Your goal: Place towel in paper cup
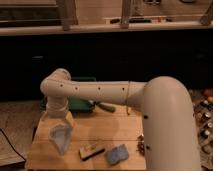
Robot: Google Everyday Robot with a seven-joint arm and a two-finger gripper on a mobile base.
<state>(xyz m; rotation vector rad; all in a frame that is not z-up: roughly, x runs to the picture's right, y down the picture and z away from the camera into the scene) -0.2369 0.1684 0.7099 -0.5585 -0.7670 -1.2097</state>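
Observation:
My gripper point(60, 124) hangs down from the wrist at the left of the wooden table point(115, 127). Right below it, touching or overlapping it, is the paper cup point(61, 138), pale whitish with a blue-grey inside that faces the camera. I cannot tell whether the cup is held or stands on the table. The towel point(116, 154) is a small crumpled blue-grey piece lying near the table's front edge, to the right of the gripper and apart from it.
A brown-and-white flat block point(91, 150) lies between cup and towel. A green object point(81, 105) sits at the table's back behind the arm. Small items point(205, 117) crowd the far right. My thick white arm point(165, 125) covers the table's right side.

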